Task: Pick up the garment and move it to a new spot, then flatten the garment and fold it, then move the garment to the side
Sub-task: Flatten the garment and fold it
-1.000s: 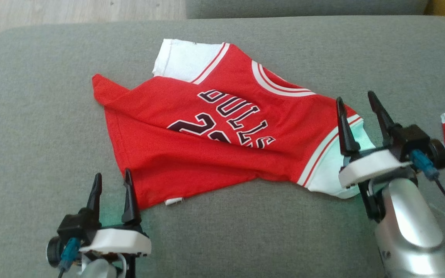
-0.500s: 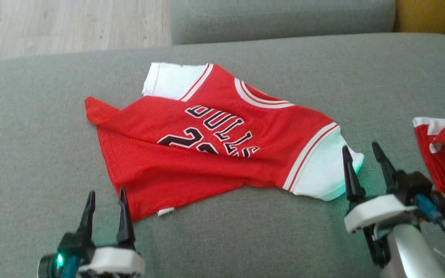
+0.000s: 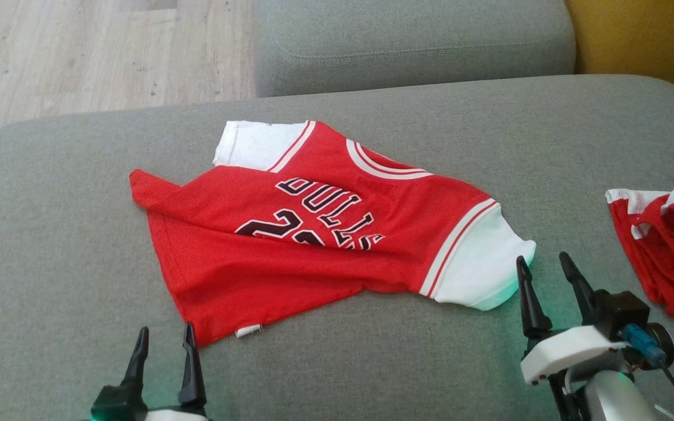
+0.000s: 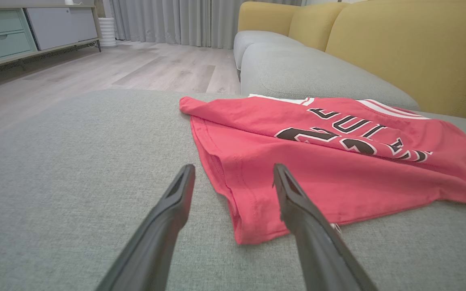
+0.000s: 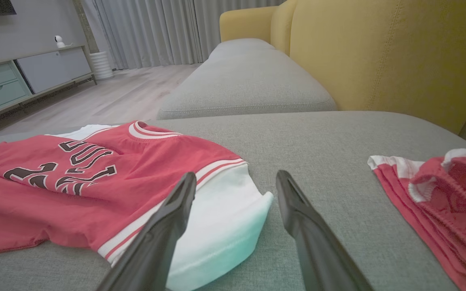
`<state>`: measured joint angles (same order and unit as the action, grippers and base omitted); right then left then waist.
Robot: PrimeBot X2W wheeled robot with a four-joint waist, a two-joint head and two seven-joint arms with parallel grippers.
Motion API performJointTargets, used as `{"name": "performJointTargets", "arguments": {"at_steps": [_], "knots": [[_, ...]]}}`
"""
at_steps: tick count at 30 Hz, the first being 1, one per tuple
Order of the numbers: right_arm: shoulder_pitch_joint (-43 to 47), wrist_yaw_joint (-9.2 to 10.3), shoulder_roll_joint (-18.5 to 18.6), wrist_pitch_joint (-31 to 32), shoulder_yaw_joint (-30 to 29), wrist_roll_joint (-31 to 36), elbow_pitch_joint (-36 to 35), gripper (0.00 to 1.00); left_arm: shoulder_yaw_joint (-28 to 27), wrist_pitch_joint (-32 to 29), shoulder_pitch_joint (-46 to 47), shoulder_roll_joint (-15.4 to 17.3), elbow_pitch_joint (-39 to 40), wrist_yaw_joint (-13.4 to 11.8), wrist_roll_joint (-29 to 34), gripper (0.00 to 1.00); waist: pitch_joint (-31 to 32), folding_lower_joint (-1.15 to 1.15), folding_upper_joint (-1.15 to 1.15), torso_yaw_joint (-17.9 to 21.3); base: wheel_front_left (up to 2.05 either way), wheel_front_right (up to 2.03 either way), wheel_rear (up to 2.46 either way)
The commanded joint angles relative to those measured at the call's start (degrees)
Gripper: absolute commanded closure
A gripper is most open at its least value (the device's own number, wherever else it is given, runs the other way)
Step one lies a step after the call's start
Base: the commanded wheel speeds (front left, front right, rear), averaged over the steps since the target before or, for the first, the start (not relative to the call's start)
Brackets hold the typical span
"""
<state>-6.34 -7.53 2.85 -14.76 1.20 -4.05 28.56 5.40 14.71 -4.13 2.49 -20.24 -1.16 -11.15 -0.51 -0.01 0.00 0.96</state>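
Now | my left gripper: wide, empty, a hem corner of the garment lay just ahead | my right gripper: wide, empty, the white sleeve just ahead | I judged both were poised at opposite edges to pull the rumpled garment flat on the sofa.

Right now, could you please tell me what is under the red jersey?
The red jersey lies on the grey sofa cushion, which shows all around it. A white tag pokes out at its near hem. Anything else beneath the cloth is covered.
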Motion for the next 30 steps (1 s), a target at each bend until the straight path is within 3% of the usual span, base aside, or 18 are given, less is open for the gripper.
{"name": "performJointTargets", "arguments": {"at_steps": [1, 12, 30], "knots": [[-1.6, 0.04, 0.0, -0.2, 1.5, -0.4, -1.2, 0.0, -1.6, 0.3, 1.6, 0.4, 1.2, 0.2, -0.5, 0.0, -0.1, 0.01, 0.0, 0.2, 0.0, 0.0, 0.0], [-2.0, 0.04, 0.0, -0.2, 2.4, -1.4, 6.9, 0.0, 0.7, 0.3, 2.5, 0.4, 0.8, 0.3, -0.8, 0.0, -1.0, 0.01, 0.0, -0.5, 0.0, 0.0, 0.0], [-6.0, 0.04, 0.0, -0.2, 9.3, -25.5, 14.5, 0.0, 1.6, 0.3, 4.3, 0.4, 0.8, 0.3, 0.0, 0.0, -4.1, 0.01, 0.0, -2.6, 0.0, 0.0, 0.0]]}}
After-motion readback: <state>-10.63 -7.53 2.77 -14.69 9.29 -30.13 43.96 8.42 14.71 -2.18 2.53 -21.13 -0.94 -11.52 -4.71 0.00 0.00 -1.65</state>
